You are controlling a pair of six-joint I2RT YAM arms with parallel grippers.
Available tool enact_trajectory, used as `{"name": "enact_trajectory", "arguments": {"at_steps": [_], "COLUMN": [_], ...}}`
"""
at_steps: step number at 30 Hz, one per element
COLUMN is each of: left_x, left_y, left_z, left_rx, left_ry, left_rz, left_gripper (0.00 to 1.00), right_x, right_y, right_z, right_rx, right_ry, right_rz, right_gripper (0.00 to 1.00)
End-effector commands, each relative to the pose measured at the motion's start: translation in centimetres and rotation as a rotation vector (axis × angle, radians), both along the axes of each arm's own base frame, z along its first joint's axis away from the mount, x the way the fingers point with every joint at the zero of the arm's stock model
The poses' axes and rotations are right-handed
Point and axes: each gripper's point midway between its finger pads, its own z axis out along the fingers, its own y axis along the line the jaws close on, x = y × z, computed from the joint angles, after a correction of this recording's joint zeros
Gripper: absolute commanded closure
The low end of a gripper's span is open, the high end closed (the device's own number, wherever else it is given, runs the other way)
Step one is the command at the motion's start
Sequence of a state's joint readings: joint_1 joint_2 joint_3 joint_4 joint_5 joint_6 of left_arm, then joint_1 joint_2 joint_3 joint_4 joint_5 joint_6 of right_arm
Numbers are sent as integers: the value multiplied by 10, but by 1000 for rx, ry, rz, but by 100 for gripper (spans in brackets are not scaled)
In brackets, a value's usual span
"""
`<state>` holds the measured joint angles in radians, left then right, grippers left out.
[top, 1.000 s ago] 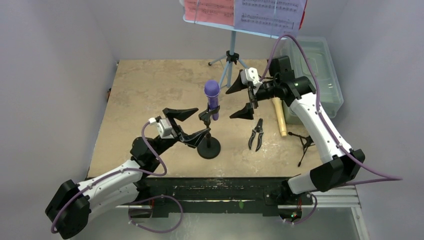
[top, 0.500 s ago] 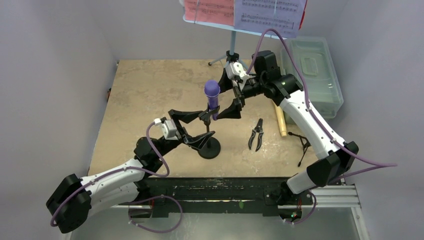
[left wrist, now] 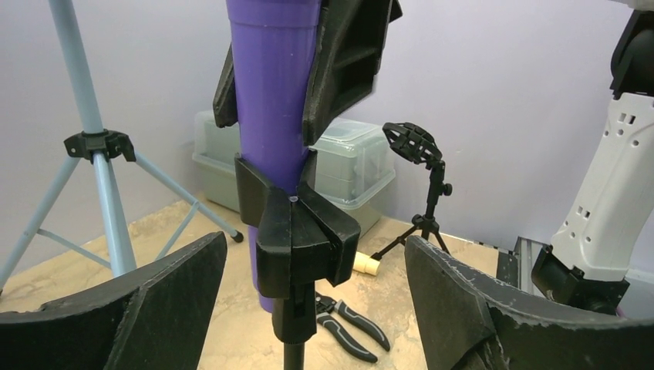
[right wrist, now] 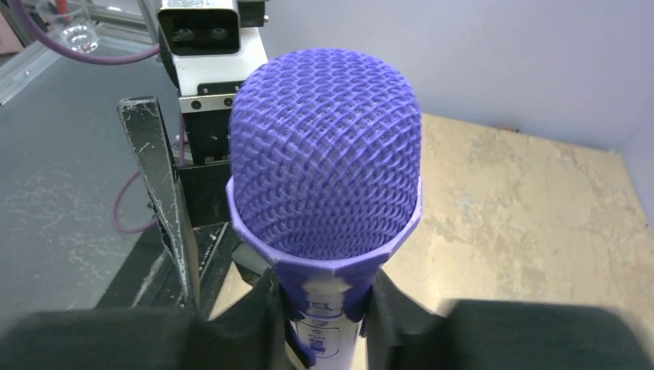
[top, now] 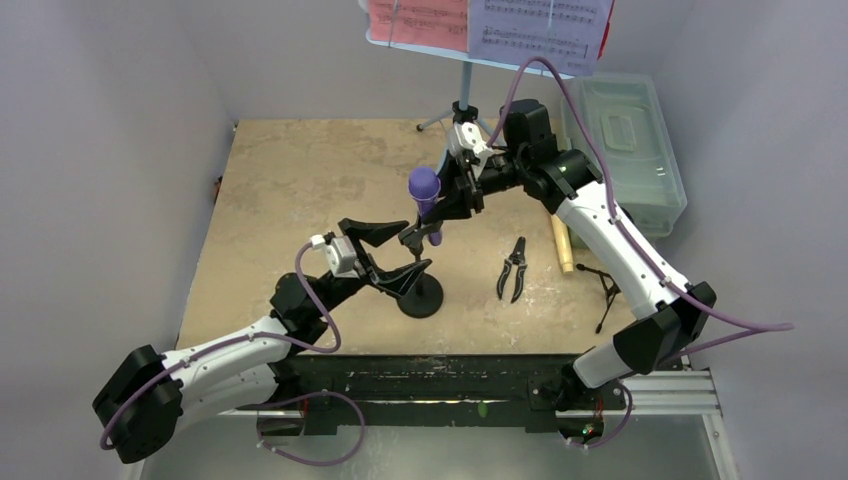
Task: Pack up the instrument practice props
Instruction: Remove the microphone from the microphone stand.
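The purple microphone [top: 424,187] [right wrist: 325,162] stands upright in the black clip [left wrist: 297,239] of the round-base pole [top: 420,298]. My right gripper [top: 447,203] [right wrist: 328,324] is shut on its body just under the mesh head, with a finger pressed to each side. My left gripper [top: 395,253] [left wrist: 308,308] stands open lower down, one finger on each side of the pole and touching neither clip nor pole. The cream microphone [top: 560,240] and the black mic tripod [top: 605,285] lie at the right. The music desk [top: 462,110] holds a red page [top: 415,18] and a light purple page [top: 540,25] at the back.
Black-handled pliers [top: 513,268] lie on the table right of the pole's base. A translucent plastic box [top: 630,130] with its lid on stands at the back right. Walls close in the table on the left, back and right.
My right gripper swung left from beside the box to the purple microphone and closed on it. My left gripper crept forward until its fingers flanked the pole.
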<state>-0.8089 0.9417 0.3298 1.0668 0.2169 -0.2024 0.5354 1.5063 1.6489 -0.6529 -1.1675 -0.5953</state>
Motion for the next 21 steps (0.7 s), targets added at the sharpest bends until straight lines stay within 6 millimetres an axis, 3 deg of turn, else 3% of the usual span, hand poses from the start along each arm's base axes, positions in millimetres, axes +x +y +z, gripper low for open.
{"name": "enact_trajectory", "arguments": {"at_steps": [1,4,11,15,17,19,21], "left_x": [-1,0,5,4,3,4,4], "left_y": [5,8,4,1,-1,-4,-6], "left_z": [30,31,35,36,36,34,32], "left_rx": [-68,-74,-72,-61,-52,-33,-16], "left_ry": [-26,-24,-29,-50,-52,-44,-38], "left_rz": [18,34,79,106,109,107,102], "left_gripper": [15,14,14,21,38,73,95], "right_x": [-1,1,3,3,3,3,2], "right_y": [-2,-3,-5,-5,-6,-6,-7], "right_z": [15,17,14,12,12,12,11], "right_rx": [22,20,18,17,18,18,18], "right_ry": [-38,-54,-45,-39,-39,-41,-41], "right_rz": [-18,-40,-85,-90,-92,-94,-93], "right_gripper": [93,100,100,100,100,100,100]}}
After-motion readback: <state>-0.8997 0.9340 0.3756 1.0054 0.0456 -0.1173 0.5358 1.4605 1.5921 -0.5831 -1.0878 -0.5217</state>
